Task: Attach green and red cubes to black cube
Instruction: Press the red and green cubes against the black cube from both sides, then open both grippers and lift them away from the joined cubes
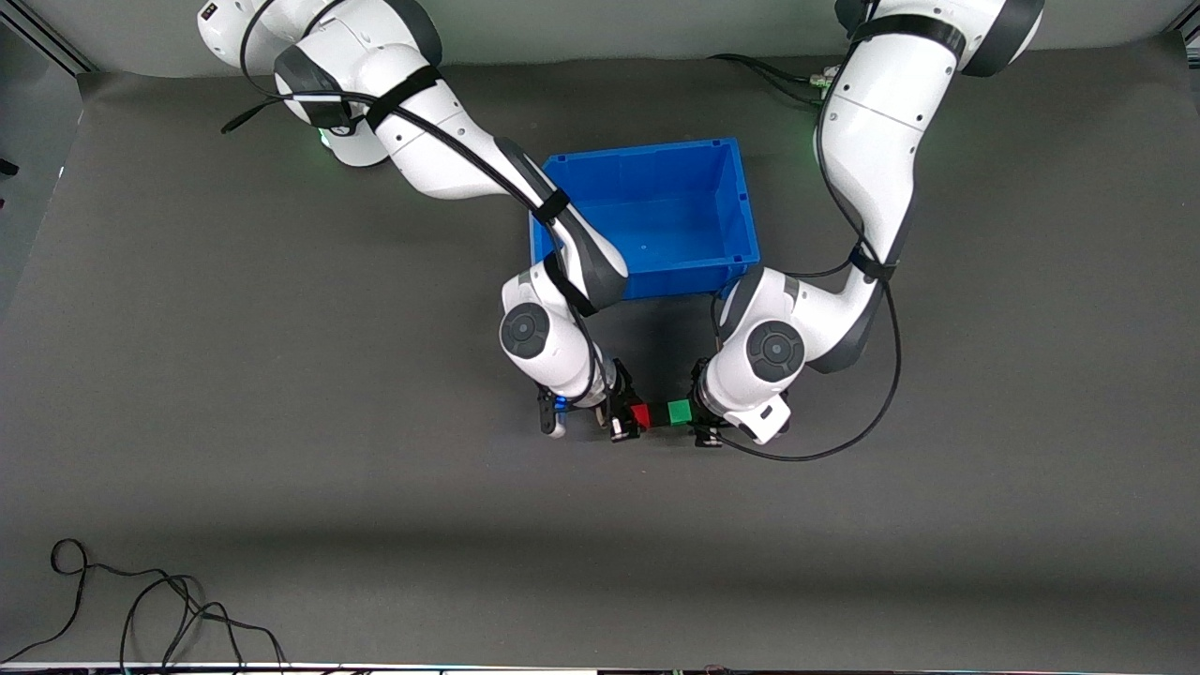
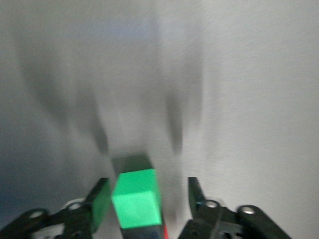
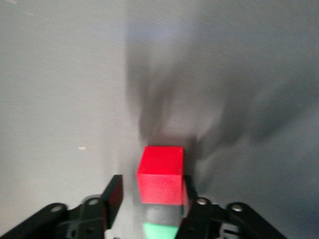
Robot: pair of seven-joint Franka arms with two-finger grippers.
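The red cube (image 1: pixel 640 413), black cube (image 1: pixel 659 413) and green cube (image 1: pixel 680 412) sit joined in one row on the dark mat, black in the middle. My left gripper (image 1: pixel 700 419) is at the green end. In the left wrist view its open gripper (image 2: pixel 149 191) straddles the green cube (image 2: pixel 135 199) with gaps on both sides; the black cube (image 2: pixel 144 232) shows beside it. My right gripper (image 1: pixel 622 419) is at the red end. In the right wrist view its open gripper (image 3: pixel 152 191) straddles the red cube (image 3: pixel 160 181), one finger (image 3: pixel 192 199) close against it; the black cube (image 3: pixel 162 215) and green cube (image 3: pixel 159 231) follow.
An empty blue bin (image 1: pixel 741 202) stands farther from the front camera than the cubes, between the two arms. Loose black cables (image 1: pixel 141 609) lie near the front edge at the right arm's end.
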